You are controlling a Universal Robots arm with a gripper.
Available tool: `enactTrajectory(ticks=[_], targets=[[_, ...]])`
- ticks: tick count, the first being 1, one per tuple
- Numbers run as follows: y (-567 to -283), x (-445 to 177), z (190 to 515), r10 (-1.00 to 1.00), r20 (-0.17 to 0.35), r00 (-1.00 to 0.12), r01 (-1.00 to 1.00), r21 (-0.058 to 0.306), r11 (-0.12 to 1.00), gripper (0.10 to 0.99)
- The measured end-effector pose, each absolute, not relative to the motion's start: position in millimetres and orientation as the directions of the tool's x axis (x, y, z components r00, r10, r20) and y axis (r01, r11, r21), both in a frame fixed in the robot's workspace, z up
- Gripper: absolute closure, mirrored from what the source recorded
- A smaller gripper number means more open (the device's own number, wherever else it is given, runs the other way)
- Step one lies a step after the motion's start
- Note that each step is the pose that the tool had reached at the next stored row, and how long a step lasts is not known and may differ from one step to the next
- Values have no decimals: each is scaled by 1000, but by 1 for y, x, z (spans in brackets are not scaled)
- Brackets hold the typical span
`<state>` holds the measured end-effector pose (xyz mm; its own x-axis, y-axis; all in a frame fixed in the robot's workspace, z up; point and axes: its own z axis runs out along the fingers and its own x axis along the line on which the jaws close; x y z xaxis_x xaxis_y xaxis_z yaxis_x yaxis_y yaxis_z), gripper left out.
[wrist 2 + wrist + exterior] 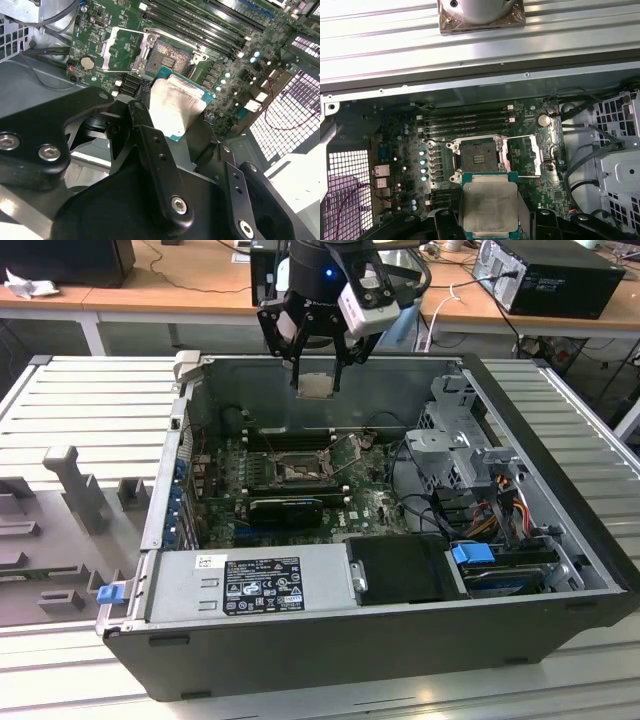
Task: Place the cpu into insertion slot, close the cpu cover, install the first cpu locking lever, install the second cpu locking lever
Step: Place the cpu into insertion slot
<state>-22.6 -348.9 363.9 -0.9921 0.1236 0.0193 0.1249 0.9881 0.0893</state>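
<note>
My gripper (317,378) hangs above the back wall of the open computer case, shut on the cpu (317,386), a small square chip with a silver face. In both wrist views the cpu (490,207) (177,107) sits between the black fingers (145,130), held well above the motherboard. The insertion slot (477,159) (172,57) (298,472) lies bare below, its pin field showing. The cpu cover (522,155) (122,47) is swung open to one side of the slot.
Long black memory slots (465,120) run beside the socket. A black expansion card (285,508) lies in front of it. The power supply (250,585) fills the case front, and a drive cage (460,440) with cables stands at the exterior view's right.
</note>
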Motion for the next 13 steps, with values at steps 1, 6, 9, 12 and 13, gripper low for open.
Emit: enactTrajectory(ticks=[1, 6, 9, 12, 13], targets=[[-349, -23, 364, 129, 19, -992, 130, 89, 988, 557], [-349, -23, 364, 153, 19, -988, 154, 89, 984, 557], [-349, -23, 364, 165, 19, -986, 166, 89, 982, 557], [-349, -23, 364, 170, 19, -985, 171, 89, 981, 557], [-349, -23, 364, 173, 19, -985, 174, 89, 981, 557]])
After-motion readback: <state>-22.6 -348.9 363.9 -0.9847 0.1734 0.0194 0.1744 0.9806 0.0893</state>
